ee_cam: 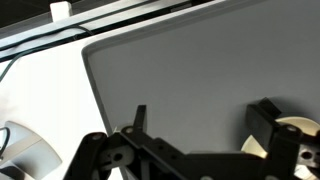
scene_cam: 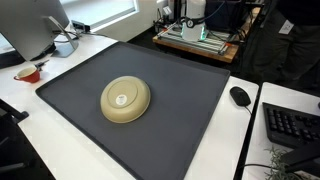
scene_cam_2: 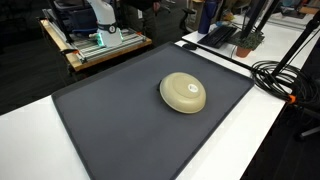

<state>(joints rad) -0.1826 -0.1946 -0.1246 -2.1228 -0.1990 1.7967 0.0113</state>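
A beige bowl [scene_cam: 126, 100] lies upside down near the middle of a dark grey mat [scene_cam: 180, 120], and it shows in both exterior views [scene_cam_2: 183, 92]. The gripper is not in either exterior view. In the wrist view my gripper [ee_cam: 203, 125] hangs above the mat [ee_cam: 180, 70] with its two black fingers wide apart and nothing between them. The bowl's pale edge [ee_cam: 300, 127] peeks out by the right finger, at the lower right, partly hidden by it.
A black mouse [scene_cam: 240, 96] and keyboard [scene_cam: 292, 125] lie on the white table beside the mat. A monitor [scene_cam: 35, 25] and a small red cup [scene_cam: 28, 73] stand at the far corner. Black cables [scene_cam_2: 280, 75] run along one edge. A cart with equipment [scene_cam_2: 95, 40] stands behind.
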